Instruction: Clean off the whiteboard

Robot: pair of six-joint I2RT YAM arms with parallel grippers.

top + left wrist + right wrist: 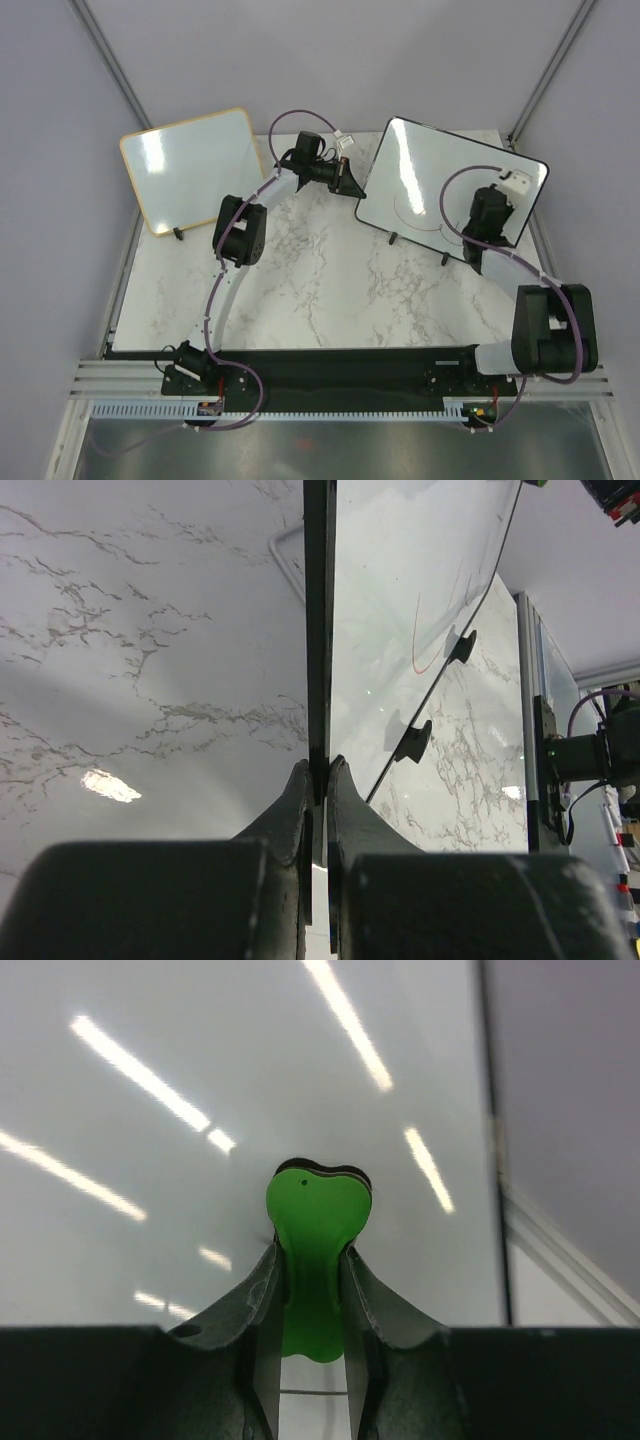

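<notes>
The whiteboard (420, 175), glossy white with a thin black frame and small black feet, stands tilted at the back right of the marble table. A faint curved line (420, 218) marks its lower part; it shows red in the left wrist view (428, 652). My left gripper (350, 183) is shut on the board's left edge (318, 630), its fingertips (298, 785) clamping the frame. My right gripper (489, 207) is over the board's right part, shut on a green eraser (318, 1222) whose dark pad faces the board surface (180, 1160).
A second whiteboard with a light wooden frame (192, 165) leans at the back left. The marble table (320, 290) stretches between the arms. Grey walls and metal posts (110, 60) close in the back.
</notes>
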